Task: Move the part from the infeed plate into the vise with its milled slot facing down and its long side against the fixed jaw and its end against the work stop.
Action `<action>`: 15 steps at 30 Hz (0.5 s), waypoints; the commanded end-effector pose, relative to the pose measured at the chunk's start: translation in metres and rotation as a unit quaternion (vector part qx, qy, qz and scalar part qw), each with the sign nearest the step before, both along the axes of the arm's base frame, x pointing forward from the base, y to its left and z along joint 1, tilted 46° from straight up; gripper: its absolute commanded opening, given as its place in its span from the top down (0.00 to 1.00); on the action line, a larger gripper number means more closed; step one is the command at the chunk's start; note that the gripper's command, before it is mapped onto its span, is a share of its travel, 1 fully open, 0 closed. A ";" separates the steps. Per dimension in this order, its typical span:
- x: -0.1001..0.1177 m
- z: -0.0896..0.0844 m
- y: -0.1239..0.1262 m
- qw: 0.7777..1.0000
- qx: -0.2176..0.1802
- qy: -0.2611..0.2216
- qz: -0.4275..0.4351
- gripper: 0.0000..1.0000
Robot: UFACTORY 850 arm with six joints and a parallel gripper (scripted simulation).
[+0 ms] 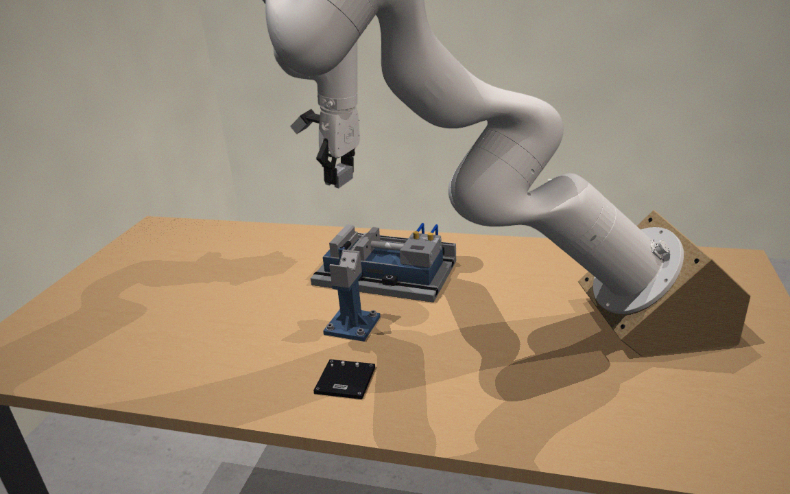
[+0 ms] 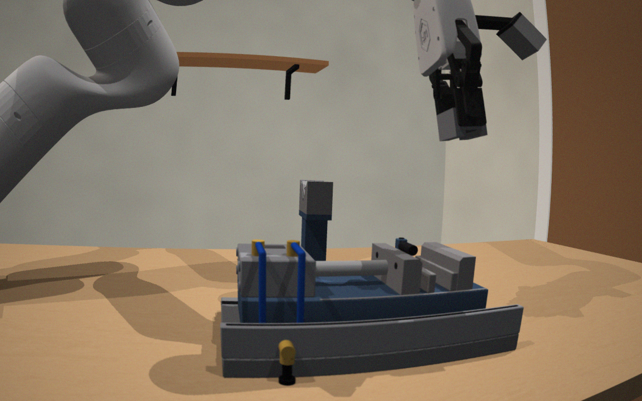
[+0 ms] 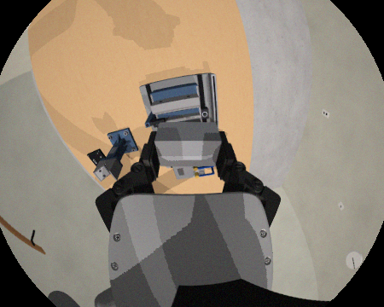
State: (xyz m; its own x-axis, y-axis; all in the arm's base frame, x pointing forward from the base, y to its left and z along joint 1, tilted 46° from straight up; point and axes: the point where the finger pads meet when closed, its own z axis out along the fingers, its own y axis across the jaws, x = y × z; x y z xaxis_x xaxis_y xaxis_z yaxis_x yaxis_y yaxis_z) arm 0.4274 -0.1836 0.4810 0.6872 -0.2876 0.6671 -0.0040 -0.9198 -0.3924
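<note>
My gripper (image 1: pixel 337 173) hangs high in the air, pointing down, and is shut on the part (image 1: pixel 343 175), a grey block. It also shows in the exterior view (image 2: pixel 458 124) and in the wrist view (image 3: pixel 188 147), where the part (image 3: pixel 187 145) fills the space between the black fingers. I cannot tell which way its slot faces. The vise (image 1: pixel 385 258) stands far below on the table, open, with empty space between its jaws (image 2: pixel 425 272). The V-block (image 1: pixel 348 267) on its blue post stands in front of the vise. The black infeed plate (image 1: pixel 344 378) lies empty near the table's front.
The air cylinder (image 2: pixel 273 277) with blue hoses sits on the vise base, its rod reaching the moving jaw (image 2: pixel 397 269). The short work stop rod (image 2: pixel 406 247) points in at the jaws' far end. The arm's base stands on a wooden wedge (image 1: pixel 680 300) at the right.
</note>
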 end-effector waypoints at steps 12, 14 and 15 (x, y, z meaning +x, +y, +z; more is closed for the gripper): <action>-0.016 -0.014 0.002 0.997 -0.032 0.021 0.065 1.00; -0.016 -0.014 0.002 0.997 -0.032 0.021 0.065 1.00; -0.016 -0.014 0.002 0.997 -0.033 0.021 0.067 1.00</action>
